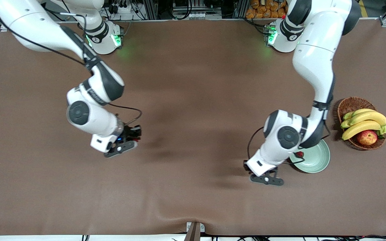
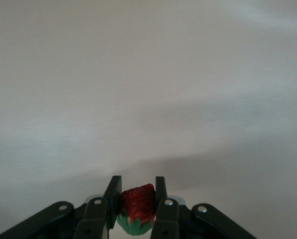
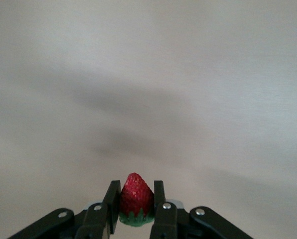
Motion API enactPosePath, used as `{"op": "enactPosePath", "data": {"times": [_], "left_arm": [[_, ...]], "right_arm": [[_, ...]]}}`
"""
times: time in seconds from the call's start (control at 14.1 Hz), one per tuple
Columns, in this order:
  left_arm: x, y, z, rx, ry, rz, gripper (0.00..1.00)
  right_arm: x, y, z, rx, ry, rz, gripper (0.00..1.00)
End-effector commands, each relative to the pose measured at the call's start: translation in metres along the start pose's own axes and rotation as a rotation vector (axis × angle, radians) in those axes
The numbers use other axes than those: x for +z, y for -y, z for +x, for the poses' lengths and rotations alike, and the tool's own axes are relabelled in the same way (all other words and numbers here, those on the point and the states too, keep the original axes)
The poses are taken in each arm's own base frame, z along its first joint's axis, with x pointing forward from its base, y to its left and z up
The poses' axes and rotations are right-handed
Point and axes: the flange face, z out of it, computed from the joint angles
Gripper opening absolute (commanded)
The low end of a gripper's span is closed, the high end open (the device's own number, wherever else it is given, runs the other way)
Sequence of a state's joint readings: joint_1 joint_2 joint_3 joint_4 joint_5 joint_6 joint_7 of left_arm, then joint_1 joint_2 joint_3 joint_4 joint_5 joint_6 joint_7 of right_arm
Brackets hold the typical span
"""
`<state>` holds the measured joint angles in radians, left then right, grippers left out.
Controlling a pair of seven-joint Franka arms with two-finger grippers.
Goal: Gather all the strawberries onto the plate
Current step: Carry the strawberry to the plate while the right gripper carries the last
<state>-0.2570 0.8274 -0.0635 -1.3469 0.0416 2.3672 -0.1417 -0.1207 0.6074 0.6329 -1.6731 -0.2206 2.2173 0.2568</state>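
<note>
Red berries are split three ways right now. One berry (image 1: 300, 154) sits in the plate (image 1: 317, 159), close to the rim on the side toward the right arm's end of the table. The second berry (image 2: 137, 202) is pinched between the left gripper's (image 2: 137, 199) fingers (image 2: 113, 191), green cap toward the wrist, red tip poking out. The third berry (image 3: 136, 194) is clamped the same way in the right gripper (image 3: 136, 196), tip out, cap tucked back between the pads.

In the front view the left gripper (image 1: 266, 176) hangs over bare brown cloth just beside the plate, toward the right arm's end and a touch nearer the camera. That arm's forearm covers part of the plate's rim. The right gripper (image 1: 126, 142) is well away, up over the cloth (image 1: 193, 100) at the right arm's end.

The plate is pale mint green, sitting on the cloth at the left arm's end. Just beside it, a bit farther from the camera, is a wicker basket (image 1: 350, 103) holding bananas (image 1: 364, 122) and an apple (image 1: 367, 137).
</note>
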Motion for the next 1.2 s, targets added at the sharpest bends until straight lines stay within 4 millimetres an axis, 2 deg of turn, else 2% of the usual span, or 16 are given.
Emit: {"op": "enactPosePath", "data": {"times": [0.0, 0.14, 0.28, 0.57, 0.71, 0.78, 0.85, 0.92, 0.99, 1.06, 1.13], "left_arm": [[-0.011, 0.056, -0.014, 0.063, 0.042, 0.002, 0.0], [-0.008, 0.109, -0.019, 0.094, 0.058, -0.019, 0.0], [-0.001, 0.151, -0.029, 0.124, 0.077, -0.042, 0.0], [-0.005, 0.217, -0.042, 0.175, 0.113, -0.056, 0.0], [-0.002, 0.238, -0.051, 0.177, 0.133, -0.062, 0.0], [0.0, 0.246, -0.056, 0.175, 0.154, -0.068, 0.11], [0.002, 0.248, -0.058, 0.186, 0.161, -0.072, 0.47], [0.006, 0.248, -0.059, 0.191, 0.165, -0.078, 0.87], [0.008, 0.248, -0.06, 0.184, 0.165, -0.084, 1.0], [0.008, 0.244, -0.059, 0.182, 0.165, -0.084, 1.0], [0.005, 0.24, -0.057, 0.181, 0.162, -0.082, 1.0]], "right_arm": [[0.031, 0.047, 0.022, 0.099, -0.031, -0.036, 0.0], [0.059, 0.087, 0.03, 0.162, -0.074, -0.049, 0.0], [0.087, 0.12, 0.034, 0.227, -0.101, -0.047, 0.0], [0.141, 0.181, 0.04, 0.435, -0.187, -0.02, 0.0], [0.164, 0.204, 0.041, 0.513, -0.223, 0.008, 0.0], [0.17, 0.209, 0.043, 0.549, -0.234, 0.029, 0.0], [0.169, 0.213, 0.044, 0.57, -0.239, 0.037, 0.0], [0.169, 0.213, 0.044, 0.578, -0.238, 0.039, 0.08], [0.169, 0.212, 0.045, 0.586, -0.239, 0.04, 0.44], [0.168, 0.212, 0.045, 0.587, -0.241, 0.039, 0.99], [0.158, 0.21, 0.048, 0.586, -0.249, 0.038, 1.0]]}}
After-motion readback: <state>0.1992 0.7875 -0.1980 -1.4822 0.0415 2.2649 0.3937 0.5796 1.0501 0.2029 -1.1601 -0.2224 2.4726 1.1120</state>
